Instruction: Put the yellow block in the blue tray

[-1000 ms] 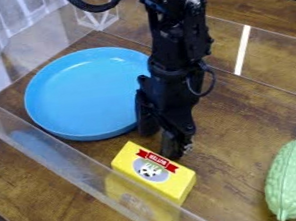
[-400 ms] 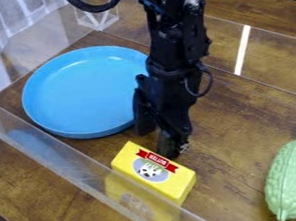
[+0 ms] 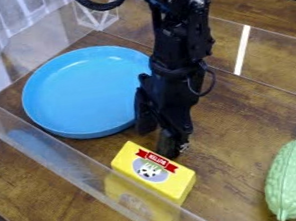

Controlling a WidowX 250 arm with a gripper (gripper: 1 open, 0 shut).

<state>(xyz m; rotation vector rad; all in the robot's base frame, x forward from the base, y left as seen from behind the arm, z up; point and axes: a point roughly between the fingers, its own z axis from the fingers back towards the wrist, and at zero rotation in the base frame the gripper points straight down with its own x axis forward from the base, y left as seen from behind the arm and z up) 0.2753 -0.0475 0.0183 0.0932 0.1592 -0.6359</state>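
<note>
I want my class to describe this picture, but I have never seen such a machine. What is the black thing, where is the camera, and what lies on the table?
The black thing is a robot arm, jointed like a person's. Its grasping end, the tool, points down with its jaws open and holds nothing. The single camera looks down at the wooden table from the front, at an angle. On the table lie a round blue tray, empty, a yellow block just in front of the tool, and a bumpy green gourd at the right. A white object at the right edge is cut off.

Robot lab: clear acrylic barrier (image 3: 60, 143), wooden table (image 3: 233, 123)
</note>
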